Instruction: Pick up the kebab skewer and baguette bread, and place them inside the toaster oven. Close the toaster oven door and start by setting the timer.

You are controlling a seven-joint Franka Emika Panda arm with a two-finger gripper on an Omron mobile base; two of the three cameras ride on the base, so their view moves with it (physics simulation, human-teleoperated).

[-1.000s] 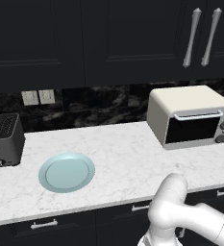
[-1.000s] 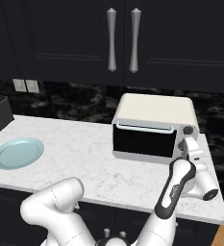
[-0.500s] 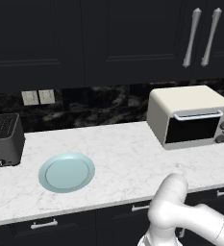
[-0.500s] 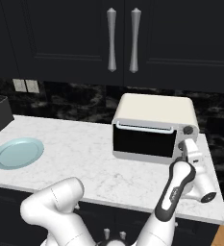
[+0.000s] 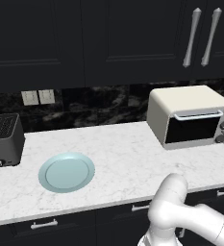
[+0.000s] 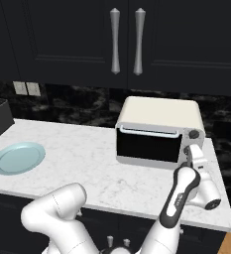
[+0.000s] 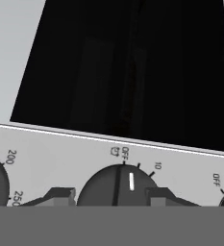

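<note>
- At the toaster oven [image 6: 159, 134], at the counter's right end: my gripper [image 6: 192, 158] sits at the knob panel on the oven's right side, the arm reaching in from below.
- The toaster oven door [image 6: 147, 146] looks shut, its pale bar handle along the top edge and the dark glass upright against the frame.
- In the hand view, my two finger tips [image 7: 60, 196] stand on either side of a grey dial [image 7: 117, 186]. Its white pointer mark sits just right of "OFF", with "10" the next number along; I take it for the timer knob.
- My hand is partly open, the jaws narrowed around the dial. Whether the pads are already pressing on it I cannot tell, since the contact falls at the bottom edge of the picture.
- The light-blue plate [image 5: 66, 172] lies bare on the marble counter [image 5: 128, 158], well apart from the oven. I cannot make out the skewer or the bread through the dark glass.
- The step in hand, as I judge it, is the last one: setting the timer.
- The next move calls for a firm pinch on the dial, then a turn of the wrist toward the numbers, keeping centred so the tips do not slip off.
</note>
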